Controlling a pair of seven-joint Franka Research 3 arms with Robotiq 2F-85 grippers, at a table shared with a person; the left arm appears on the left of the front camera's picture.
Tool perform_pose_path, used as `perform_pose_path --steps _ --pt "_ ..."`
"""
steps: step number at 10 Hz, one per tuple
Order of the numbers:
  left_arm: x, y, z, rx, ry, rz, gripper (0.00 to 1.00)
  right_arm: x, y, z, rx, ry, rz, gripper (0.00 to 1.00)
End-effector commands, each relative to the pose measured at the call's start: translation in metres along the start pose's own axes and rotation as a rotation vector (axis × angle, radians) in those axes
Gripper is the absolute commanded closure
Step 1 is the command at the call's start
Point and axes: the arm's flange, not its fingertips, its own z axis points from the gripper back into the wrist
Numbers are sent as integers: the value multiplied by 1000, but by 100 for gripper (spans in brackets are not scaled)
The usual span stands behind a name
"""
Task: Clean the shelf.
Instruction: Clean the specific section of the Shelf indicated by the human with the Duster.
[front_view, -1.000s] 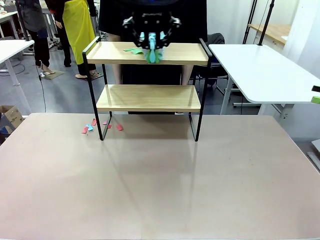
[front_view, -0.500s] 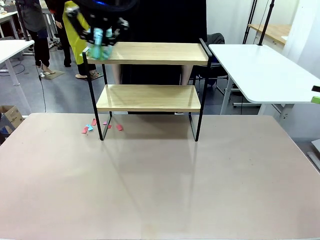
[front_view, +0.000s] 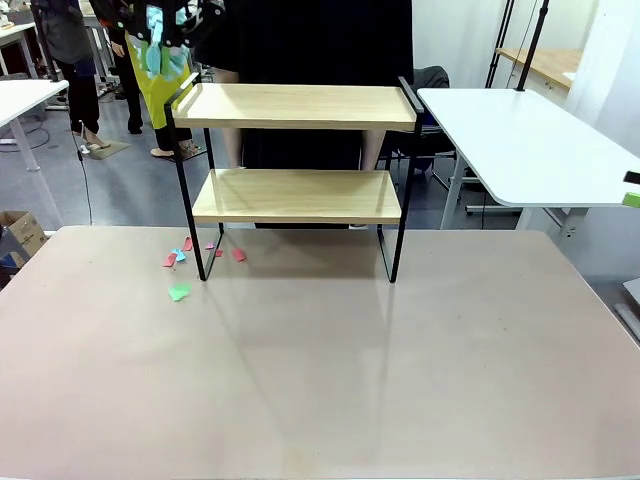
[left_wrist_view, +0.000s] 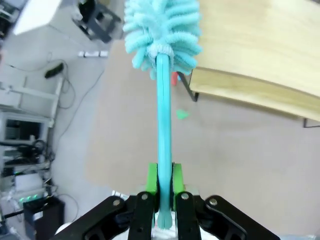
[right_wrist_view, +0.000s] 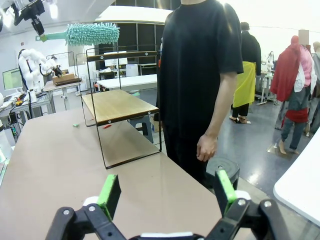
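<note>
Tabletop (front_view: 330, 400): scraps (front_view: 180, 292) beside shelf (front_view: 300, 105). Left gripper (left_wrist_view: 165, 175) clamps duster (left_wrist_view: 162, 30), head just past shelf's left end; right gripper (right_wrist_view: 168, 190) wide open, empty.

The left gripper (left_wrist_view: 165, 176) is black, built of flat hinged links with rounded ends. Each joint carries a small silver screw head (left_wrist_view: 144, 197), and its two pads (left_wrist_view: 152, 175) are narrow, bright green slabs. The right gripper (right_wrist_view: 167, 192) is of the same make: glossy black links, silver pins (right_wrist_view: 65, 212) at the joints, green pads (right_wrist_view: 110, 193) with slanted tips, and a strip of white casing (right_wrist_view: 165, 235) low between the links.
</note>
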Motion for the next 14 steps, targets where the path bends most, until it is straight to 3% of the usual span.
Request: perform_pose_path --steps 1,4,5,10,14 --pt "8 -1 -20 79 46 -4 86 8 1 -1 -2 33 -8 0" --pt "5 -4 -20 46 44 -2 86 8 1 -1 -2 33 -8 0" --pt "5 11 -14 67 -84 -21 86 8 1 -1 -2 33 -8 0" --pt "9 99 -4 -369 -273 -213 86 8 1 -1 -2 33 -8 0" --pt "10 145 -12 -785 -344 -591 86 8 1 -1 -2 33 -8 0"
